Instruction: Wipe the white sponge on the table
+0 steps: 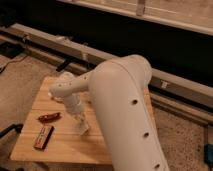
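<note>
The claw (81, 125) hangs over the light tan wooden plank desk (67, 145), gripping a small pale white sponge (84, 129) for wiping, right of the dark rectangular bar (43, 136).

Speckled grey-brown floor (186, 134) is lying dim under warm, low light. A long pale rail (55, 41) is running diagonally along the base of a dark wall (150, 47). A bright strip (170, 10) is glowing along the top. Dark cables (11, 61) are trailing at the left. The claw (82, 126) is hanging low over the tabletop (75, 146).
</note>
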`<action>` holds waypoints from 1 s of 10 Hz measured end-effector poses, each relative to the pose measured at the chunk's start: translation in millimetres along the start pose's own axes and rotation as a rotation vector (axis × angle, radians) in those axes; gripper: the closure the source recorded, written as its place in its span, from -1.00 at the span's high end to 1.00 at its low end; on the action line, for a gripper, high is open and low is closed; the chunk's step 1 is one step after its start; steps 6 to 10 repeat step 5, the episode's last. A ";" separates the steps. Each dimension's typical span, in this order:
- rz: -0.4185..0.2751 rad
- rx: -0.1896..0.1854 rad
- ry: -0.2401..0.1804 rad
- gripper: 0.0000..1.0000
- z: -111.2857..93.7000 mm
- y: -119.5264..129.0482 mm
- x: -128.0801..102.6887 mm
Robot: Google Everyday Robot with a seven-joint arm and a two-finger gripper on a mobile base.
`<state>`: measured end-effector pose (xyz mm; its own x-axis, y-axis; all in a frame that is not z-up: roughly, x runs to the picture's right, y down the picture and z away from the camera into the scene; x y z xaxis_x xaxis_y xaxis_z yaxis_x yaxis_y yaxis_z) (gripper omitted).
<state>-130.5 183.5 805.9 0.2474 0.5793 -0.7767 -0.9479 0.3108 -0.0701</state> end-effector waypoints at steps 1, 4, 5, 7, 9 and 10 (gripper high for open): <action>0.001 0.000 -0.001 -0.43 0.0 -1.2 -0.4; -0.003 0.000 0.000 -0.43 -0.2 1.2 0.1; -0.002 0.000 0.000 -0.43 -0.1 0.3 0.1; -0.002 0.000 0.000 -0.43 -0.1 0.3 0.1; -0.002 0.000 0.000 -0.43 -0.1 0.3 0.1; -0.002 0.000 0.000 -0.43 -0.1 0.3 0.1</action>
